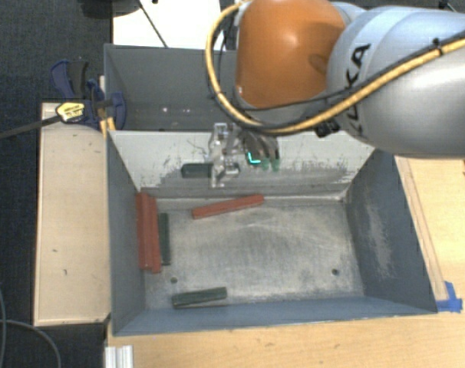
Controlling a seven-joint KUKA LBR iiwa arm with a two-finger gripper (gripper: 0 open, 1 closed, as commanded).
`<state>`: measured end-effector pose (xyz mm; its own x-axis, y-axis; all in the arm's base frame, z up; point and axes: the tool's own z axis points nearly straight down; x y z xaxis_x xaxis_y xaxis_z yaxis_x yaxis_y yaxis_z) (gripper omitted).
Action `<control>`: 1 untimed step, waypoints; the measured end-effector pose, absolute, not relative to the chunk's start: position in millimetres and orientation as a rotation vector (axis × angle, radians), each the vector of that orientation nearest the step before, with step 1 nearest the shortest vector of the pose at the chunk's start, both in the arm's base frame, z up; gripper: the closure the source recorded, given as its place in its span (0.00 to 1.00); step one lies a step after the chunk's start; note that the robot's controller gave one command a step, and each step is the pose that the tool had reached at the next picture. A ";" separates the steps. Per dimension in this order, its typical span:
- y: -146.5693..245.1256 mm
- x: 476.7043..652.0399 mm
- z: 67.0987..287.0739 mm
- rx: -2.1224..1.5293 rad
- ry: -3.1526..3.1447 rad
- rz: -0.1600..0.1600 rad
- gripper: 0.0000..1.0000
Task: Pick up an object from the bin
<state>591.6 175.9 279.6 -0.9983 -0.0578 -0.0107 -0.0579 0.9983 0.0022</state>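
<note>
My gripper [222, 173] hangs under the orange wrist cover, near the bin's back wall and left of centre. A short dark bar [194, 171] shows right at its left side, against the back wall; I cannot make out whether it is held or lies there. Just below the gripper, a thin red-brown stick [227, 206] lies slightly tilted on the floor at the back.
A long red block [148, 232] lies along the left wall with a dark green stick [164, 238] beside it. A dark green bar [199, 298] lies near the front wall. The arm covers the bin's back right.
</note>
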 end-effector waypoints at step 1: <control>175.6 590.0 275.3 -0.087 3.138 0.001 1.00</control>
